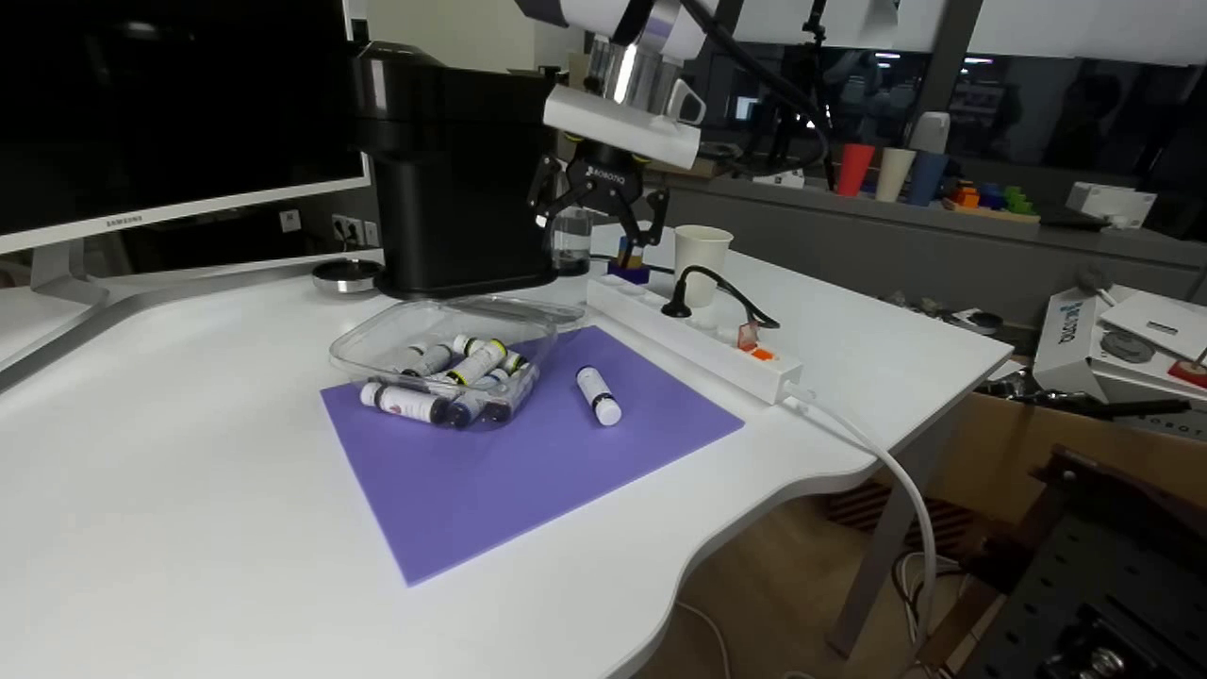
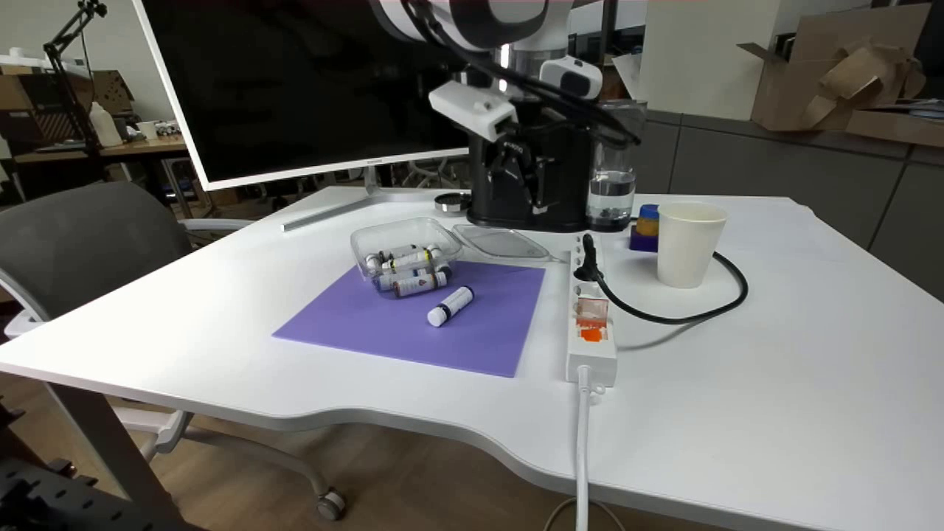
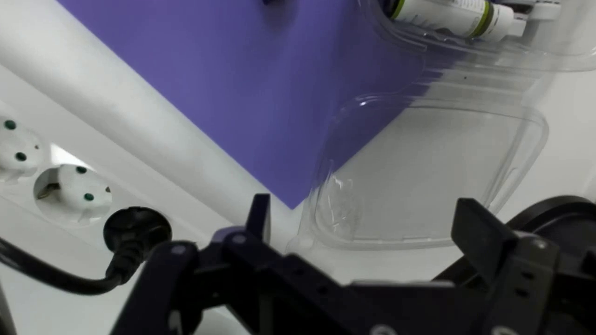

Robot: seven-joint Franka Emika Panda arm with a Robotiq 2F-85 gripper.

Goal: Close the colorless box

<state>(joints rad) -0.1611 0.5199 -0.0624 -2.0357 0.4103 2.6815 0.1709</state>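
The colorless box, a clear shallow tub [image 1: 347,345] with several white dark-capped cylinders in it, stands partly on the purple mat in both exterior views [image 2: 359,242]. Its clear lid [image 2: 501,242] is folded open and lies flat beside the tub toward the black appliance. In the wrist view the lid [image 3: 433,153] fills the middle and the tub's edge [image 3: 558,64] shows at top right. My gripper [image 1: 596,231] is open and empty, above and behind the lid. In the wrist view its fingers [image 3: 365,214] stand apart, with the lid's outer edge between them in the picture.
A loose white cylinder [image 1: 599,394] lies on the purple mat [image 1: 528,490]. A white power strip [image 2: 590,361] with a black plug [image 2: 588,269] stands beside the mat. A paper cup [image 2: 686,247], black appliance [image 1: 462,189], water bottle [image 2: 611,195] and monitor [image 2: 310,81] stand around.
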